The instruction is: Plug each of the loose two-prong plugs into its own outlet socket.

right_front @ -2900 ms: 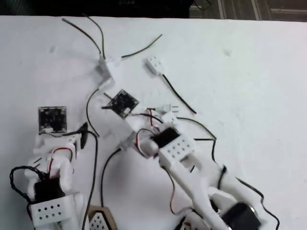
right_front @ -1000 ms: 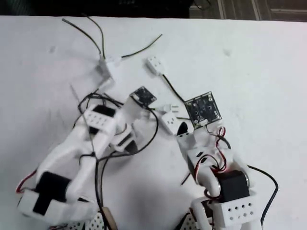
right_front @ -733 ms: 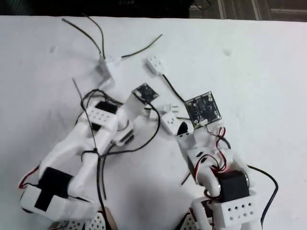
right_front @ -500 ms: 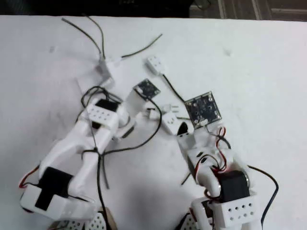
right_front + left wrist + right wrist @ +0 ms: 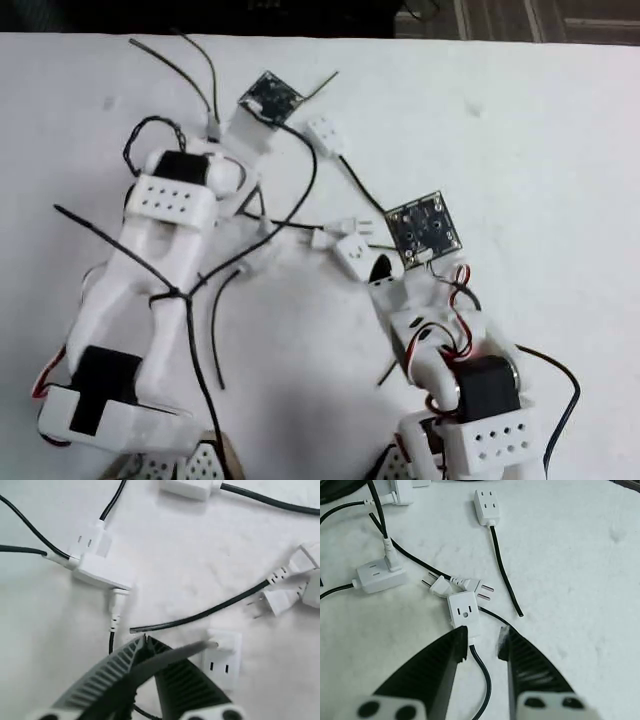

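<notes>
Two loose white plugs point(image 5: 437, 586) point(image 5: 480, 587) lie prong-out beside a small white outlet point(image 5: 464, 609). My right gripper point(image 5: 482, 632) stands open just short of that outlet, its jaws either side of the outlet's black cable. In the high view this gripper point(image 5: 378, 270) sits mid-table by the same outlet point(image 5: 352, 255). My left gripper point(image 5: 145, 641) hangs shut above the table by the cable of a plug point(image 5: 220, 642) that sits in another outlet point(image 5: 225, 657). A multi-way tap point(image 5: 97, 565) with a plug in it lies farther off.
A spare outlet point(image 5: 325, 133) with a short black cable lies toward the back. The left arm point(image 5: 165, 200) stretches over the left half, with black cables looping around it. The right side of the white table point(image 5: 540, 150) is bare.
The left arm has swung from the loose plugs at mid-table toward the back left, with cables trailing after it. The right arm has held still over the last second.
</notes>
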{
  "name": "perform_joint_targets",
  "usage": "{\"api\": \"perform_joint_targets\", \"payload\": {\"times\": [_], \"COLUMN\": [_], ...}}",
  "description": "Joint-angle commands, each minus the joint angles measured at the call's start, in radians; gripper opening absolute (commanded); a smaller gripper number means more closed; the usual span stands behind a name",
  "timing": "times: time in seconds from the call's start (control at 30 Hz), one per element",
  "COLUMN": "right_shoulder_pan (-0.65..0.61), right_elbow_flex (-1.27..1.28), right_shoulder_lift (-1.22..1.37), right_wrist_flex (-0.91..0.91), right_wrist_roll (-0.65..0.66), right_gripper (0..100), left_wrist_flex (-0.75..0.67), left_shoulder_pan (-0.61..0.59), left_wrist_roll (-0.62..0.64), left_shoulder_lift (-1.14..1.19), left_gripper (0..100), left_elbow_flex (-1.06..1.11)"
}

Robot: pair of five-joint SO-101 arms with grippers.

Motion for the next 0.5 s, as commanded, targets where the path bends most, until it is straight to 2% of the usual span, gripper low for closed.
{"api": "perform_joint_targets", "payload": {"times": [0.0,0.1,0.2,0.47], "right_shoulder_pan": [0.008,0.008,0.008,0.002], "right_elbow_flex": [-0.005,-0.005,-0.005,0.018], "right_shoulder_lift": [-0.004,-0.004,-0.004,-0.010], "right_wrist_flex": [-0.015,-0.015,-0.015,-0.021], "right_wrist_roll": [-0.008,-0.008,-0.008,-0.008], "right_gripper": [10.5,10.5,10.5,10.5], "left_wrist_flex": [0.147,0.204,0.180,-0.123], "left_shoulder_pan": [0.022,0.022,0.015,0.030], "left_wrist_roll": [-0.063,-0.043,-0.011,-0.011], "left_shoulder_lift": [-0.002,-0.002,-0.004,-0.002], "left_gripper": [7,21,34,33], "left_elbow_flex": [-0.057,-0.017,0.074,0.339]}}
